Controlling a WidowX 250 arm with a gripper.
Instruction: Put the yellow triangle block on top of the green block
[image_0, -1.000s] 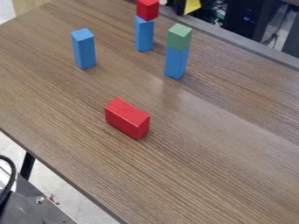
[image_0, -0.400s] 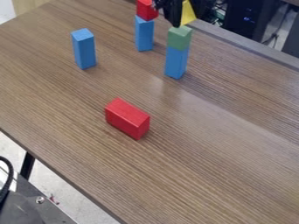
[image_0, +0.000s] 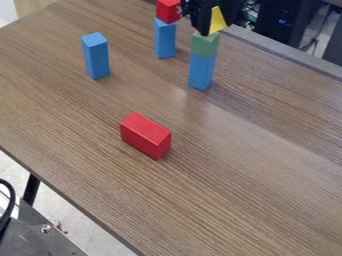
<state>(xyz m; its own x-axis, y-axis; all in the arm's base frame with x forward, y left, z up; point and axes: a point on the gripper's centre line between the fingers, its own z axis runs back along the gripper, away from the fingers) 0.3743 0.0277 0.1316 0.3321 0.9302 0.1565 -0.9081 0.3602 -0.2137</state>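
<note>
And we're pinching the yellow triangle block (image_0: 217, 21) in our gripper (image_0: 216, 25), hovering by the green block (image_0: 205, 45): lifting's done, seating and releasing are remaining!

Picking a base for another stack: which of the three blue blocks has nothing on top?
The leftmost blue block in the camera view; its top is bare. The middle blue block carries a red block, the rightmost blue block the green block.
</note>
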